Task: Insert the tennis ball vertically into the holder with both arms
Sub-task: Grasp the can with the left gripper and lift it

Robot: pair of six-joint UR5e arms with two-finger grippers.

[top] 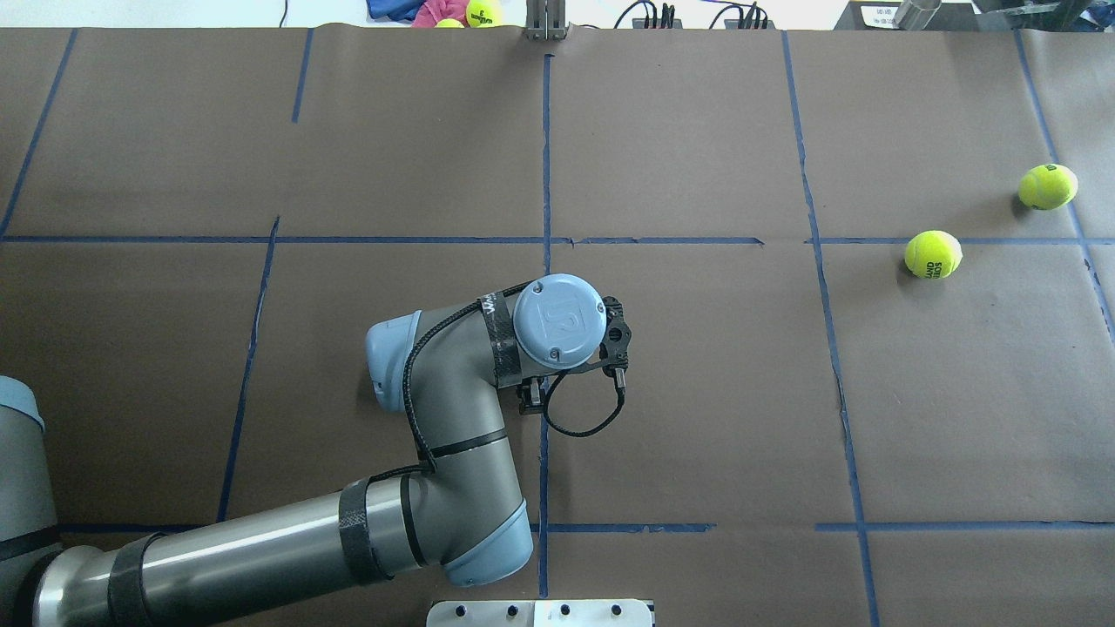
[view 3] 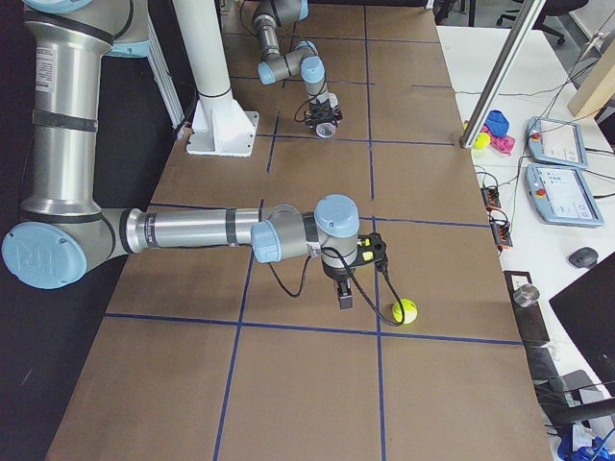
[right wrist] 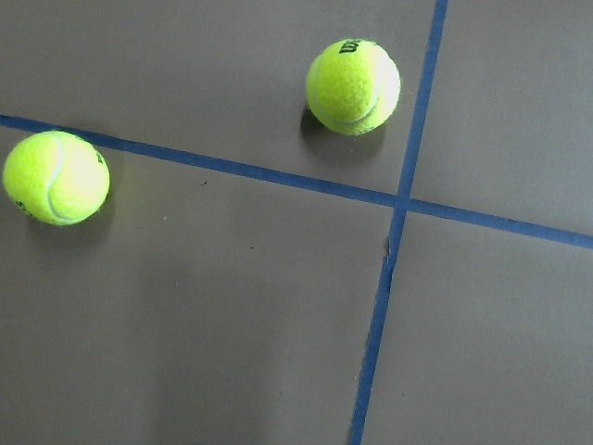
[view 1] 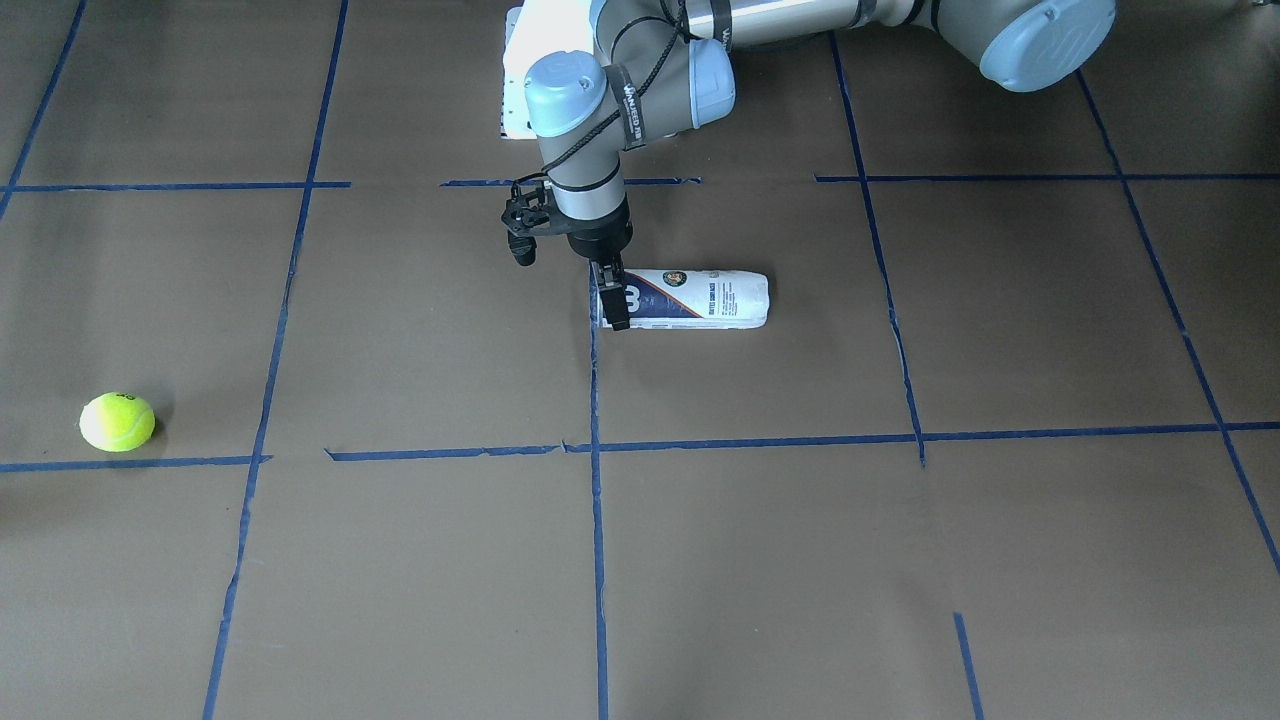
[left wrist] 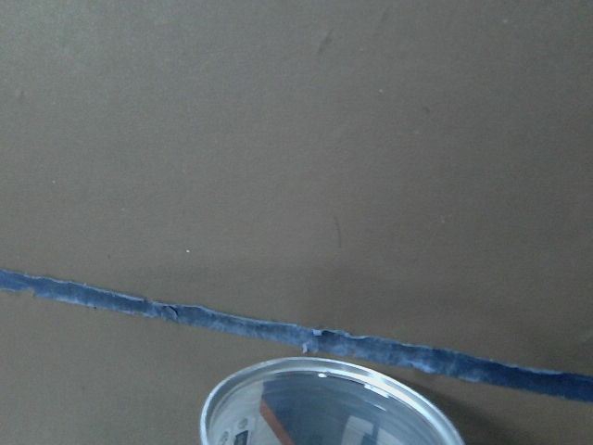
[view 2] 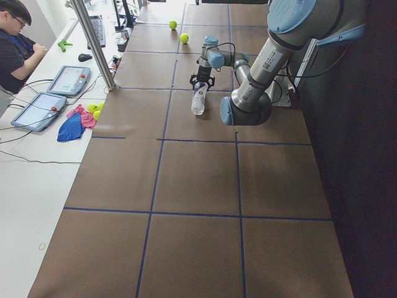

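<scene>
Holder (view 1: pixel 695 298) lying flat on surface (view 1: pixel 700 560), left hand (view 1: pixel 612 300) open around its open end. Tennis ball (view 1: pixel 117 421) sitting well apart. Right hand (view 3: pixel 344 296) hovering near ball; grip state unclear.

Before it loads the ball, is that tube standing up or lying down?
Lying down: the holder lies lengthwise on the table, with the left gripper at its open end.

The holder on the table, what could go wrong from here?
The holder lies on its side, and the left gripper is at one end only; tipped up from there, it may slip or roll. The tennis ball sits loose near a second ball; a nudge could roll either away.
</scene>
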